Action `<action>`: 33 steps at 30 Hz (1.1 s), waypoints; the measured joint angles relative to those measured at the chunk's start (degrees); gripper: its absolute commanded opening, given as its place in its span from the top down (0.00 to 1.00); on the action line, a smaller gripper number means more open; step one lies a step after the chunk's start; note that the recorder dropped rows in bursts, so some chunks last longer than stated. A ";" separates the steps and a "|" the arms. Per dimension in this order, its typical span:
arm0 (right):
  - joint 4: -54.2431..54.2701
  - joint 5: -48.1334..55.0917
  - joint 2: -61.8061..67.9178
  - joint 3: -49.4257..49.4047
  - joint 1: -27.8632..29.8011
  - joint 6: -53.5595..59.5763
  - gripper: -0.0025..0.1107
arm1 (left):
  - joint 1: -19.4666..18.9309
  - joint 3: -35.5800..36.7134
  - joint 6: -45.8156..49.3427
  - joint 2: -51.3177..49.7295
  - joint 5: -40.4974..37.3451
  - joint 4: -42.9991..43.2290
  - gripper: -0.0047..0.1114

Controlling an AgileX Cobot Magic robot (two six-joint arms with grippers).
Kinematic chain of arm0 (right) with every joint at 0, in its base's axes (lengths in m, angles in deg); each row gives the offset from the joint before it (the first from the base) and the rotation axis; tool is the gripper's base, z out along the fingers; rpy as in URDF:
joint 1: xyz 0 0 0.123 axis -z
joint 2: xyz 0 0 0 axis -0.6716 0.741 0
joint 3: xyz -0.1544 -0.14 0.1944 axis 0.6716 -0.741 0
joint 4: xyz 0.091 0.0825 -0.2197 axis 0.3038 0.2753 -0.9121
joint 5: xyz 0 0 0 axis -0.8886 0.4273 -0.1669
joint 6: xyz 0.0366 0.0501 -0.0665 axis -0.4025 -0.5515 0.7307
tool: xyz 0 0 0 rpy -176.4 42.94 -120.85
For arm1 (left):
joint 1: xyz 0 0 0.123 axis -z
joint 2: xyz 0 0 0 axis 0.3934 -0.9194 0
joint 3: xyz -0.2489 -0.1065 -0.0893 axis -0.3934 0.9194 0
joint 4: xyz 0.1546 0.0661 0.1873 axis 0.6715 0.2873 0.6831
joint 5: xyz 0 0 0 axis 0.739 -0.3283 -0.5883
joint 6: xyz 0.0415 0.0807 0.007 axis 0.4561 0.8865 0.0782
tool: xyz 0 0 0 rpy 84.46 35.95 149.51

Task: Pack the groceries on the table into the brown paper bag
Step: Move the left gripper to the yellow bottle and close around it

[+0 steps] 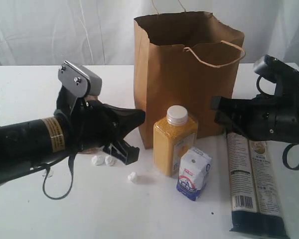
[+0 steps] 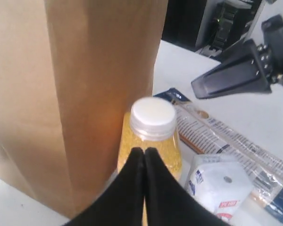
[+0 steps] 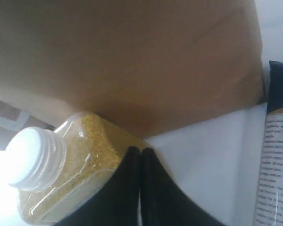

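The left gripper has its two black fingers pressed together with nothing between them. It hangs low over the table, its tips aimed at the yellow grain-filled plastic bottle with a white screw cap; whether they touch it cannot be told. The right gripper is likewise closed and empty. In the exterior view it sits near the right side of the bag, above the far end of the noodle packet.

The bottle stands upright just beside the front wall of the tall brown paper bag, which is upright with its jagged mouth open and its pale cord handles loose. Just beside the bottle, nearer the camera, stands the small white-and-blue carton. To the right of both, the long dark noodle packet lies flat on the white tabletop. Three small white crumpled lumps lie near the left arm.

By this showing the packing is far from finished: at least four groceries are outside the bag and neither gripper holds one. The inside of the bag is hidden, so whether anything has gone in cannot be told. The small brown packet, partly hidden behind the left arm, looks the likely next pick.
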 measured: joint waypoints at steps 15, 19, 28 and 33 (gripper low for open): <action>0.11 0.61 1.35 0.22 0.00 3.91 0.98 | 0.10 0.00 9.83 -6.80 -1.14 9.84 0.22; 0.11 3.06 4.47 1.26 0.00 4.00 0.98 | 0.10 0.00 9.93 -8.75 -1.14 9.31 0.15; 0.11 5.79 9.70 5.37 0.00 4.00 0.98 | 0.10 0.00 12.73 -14.58 5.04 6.13 0.15; 0.11 12.26 12.06 6.30 0.22 4.00 0.98 | 0.10 0.00 16.59 -16.66 10.58 1.86 0.15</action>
